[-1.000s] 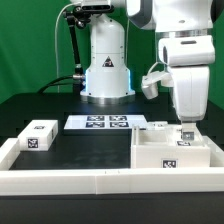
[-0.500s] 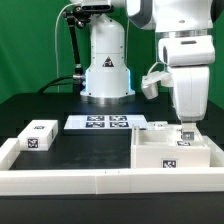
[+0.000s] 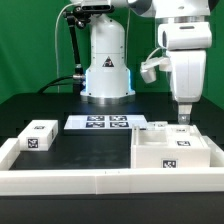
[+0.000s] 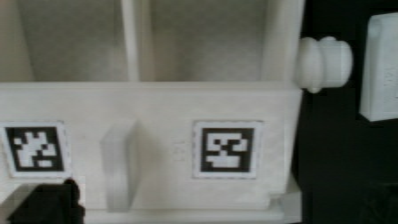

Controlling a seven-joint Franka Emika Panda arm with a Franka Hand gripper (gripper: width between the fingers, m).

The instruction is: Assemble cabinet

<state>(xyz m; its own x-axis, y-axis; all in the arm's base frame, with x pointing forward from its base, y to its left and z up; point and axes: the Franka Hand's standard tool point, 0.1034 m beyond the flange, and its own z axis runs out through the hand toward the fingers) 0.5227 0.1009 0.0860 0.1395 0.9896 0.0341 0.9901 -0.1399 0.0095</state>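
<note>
On the dark surface (image 3: 80,150): one cabinet (image 3: 175,152), one small white block (image 3: 40,133) carrying two tags, one marker board (image 3: 108,122) and one long white border rail (image 3: 70,178). Above these, one arm (image 3: 185,60) ending in one hand (image 3: 184,120). Seen from the wrist, two black-and-white tags (image 4: 224,148) on the cabinet's face and one round white knob (image 4: 324,62) just beside it.

You see the cabinet (image 3: 150,152) in smooth, matt white plastic. The table (image 3: 92,150) you work on looks matt black.
</note>
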